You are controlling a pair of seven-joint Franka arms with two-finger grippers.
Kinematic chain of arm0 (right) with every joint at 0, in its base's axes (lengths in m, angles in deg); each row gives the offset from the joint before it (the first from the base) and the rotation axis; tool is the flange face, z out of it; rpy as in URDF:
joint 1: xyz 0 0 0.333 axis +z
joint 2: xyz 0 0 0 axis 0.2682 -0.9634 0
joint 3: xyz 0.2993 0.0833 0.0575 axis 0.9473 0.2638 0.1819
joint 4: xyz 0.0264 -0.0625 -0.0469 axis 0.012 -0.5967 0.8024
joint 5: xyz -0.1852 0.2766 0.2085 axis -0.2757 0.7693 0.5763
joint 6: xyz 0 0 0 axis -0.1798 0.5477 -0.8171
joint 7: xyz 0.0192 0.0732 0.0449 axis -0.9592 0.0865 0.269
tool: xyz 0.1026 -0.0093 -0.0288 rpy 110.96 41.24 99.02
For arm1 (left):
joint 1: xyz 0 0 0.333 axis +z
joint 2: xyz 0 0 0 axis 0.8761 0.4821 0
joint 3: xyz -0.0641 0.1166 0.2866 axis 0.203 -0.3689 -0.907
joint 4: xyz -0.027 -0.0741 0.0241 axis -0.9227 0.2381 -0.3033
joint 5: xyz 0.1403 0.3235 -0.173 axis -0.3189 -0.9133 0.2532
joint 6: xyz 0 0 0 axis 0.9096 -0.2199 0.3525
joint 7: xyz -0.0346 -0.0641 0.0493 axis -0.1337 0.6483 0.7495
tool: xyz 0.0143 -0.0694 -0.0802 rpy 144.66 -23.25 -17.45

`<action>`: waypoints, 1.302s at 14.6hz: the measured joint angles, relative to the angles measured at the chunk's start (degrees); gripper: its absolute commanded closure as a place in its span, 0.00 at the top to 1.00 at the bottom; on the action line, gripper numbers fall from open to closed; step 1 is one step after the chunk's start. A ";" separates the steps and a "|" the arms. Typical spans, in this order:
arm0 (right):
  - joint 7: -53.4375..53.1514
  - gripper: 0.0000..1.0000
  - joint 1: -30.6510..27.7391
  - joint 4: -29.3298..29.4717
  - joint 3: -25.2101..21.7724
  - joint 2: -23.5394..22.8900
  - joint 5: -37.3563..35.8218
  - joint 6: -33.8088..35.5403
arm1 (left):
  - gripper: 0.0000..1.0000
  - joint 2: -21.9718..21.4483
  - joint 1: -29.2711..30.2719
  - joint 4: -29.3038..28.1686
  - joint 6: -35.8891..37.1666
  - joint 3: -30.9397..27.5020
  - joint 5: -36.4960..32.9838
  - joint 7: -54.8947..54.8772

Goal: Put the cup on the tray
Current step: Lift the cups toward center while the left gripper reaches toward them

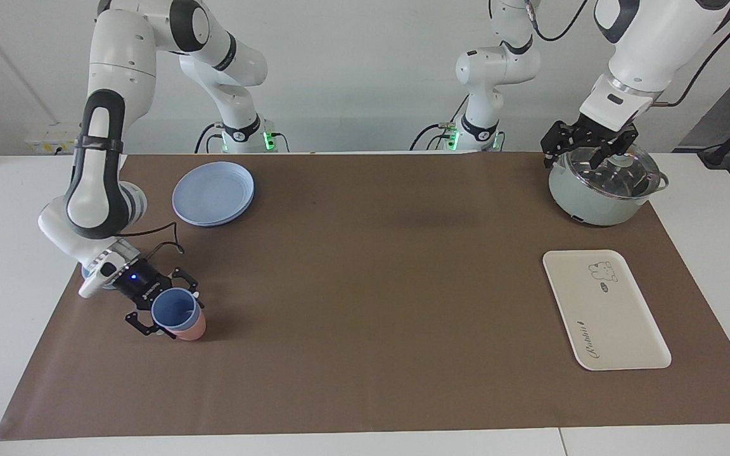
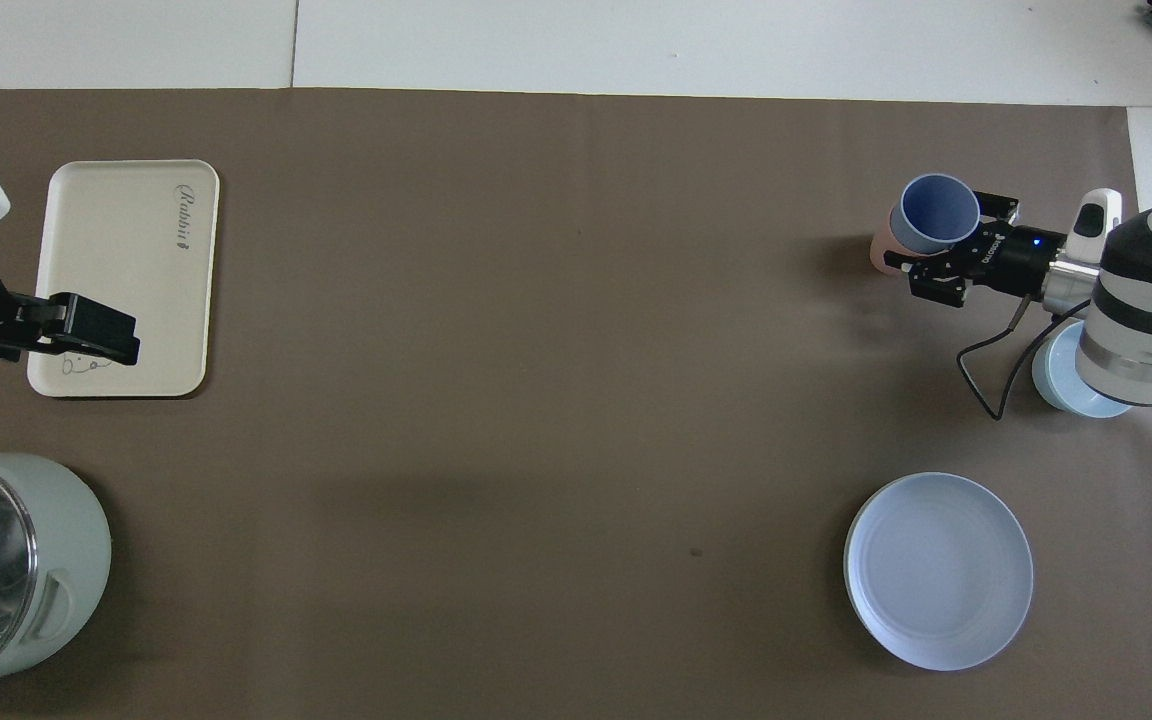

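The periwinkle-blue cup sits nested in a salmon-pink cup at the right arm's end of the brown mat. My right gripper reaches in low from the side, its fingers shut on the blue cup's wall. The cream tray lies flat and bare at the left arm's end. Raised over the tray hangs my left gripper, open and holding nothing.
A pale green pot with a glass lid stands nearer the robots than the tray. Stacked blue plates lie near the right arm's base. A light-blue bowl sits under the right arm's wrist.
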 measured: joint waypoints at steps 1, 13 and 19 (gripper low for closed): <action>-0.07 0.00 0.01 0.32 0.00 0.19 0.00 0.00 | 0.99 0.00 -0.05 -0.03 0.00 0.13 0.02 0.00; -38.13 0.00 23.96 0.78 0.58 11.14 -6.83 -21.33 | 0.90 2.65 -2.08 0.46 -4.74 0.98 13.71 2.12; -52.95 0.00 43.64 -1.93 0.62 9.65 -6.85 -42.78 | 0.86 8.96 -9.11 4.11 -15.17 1.29 17.44 16.04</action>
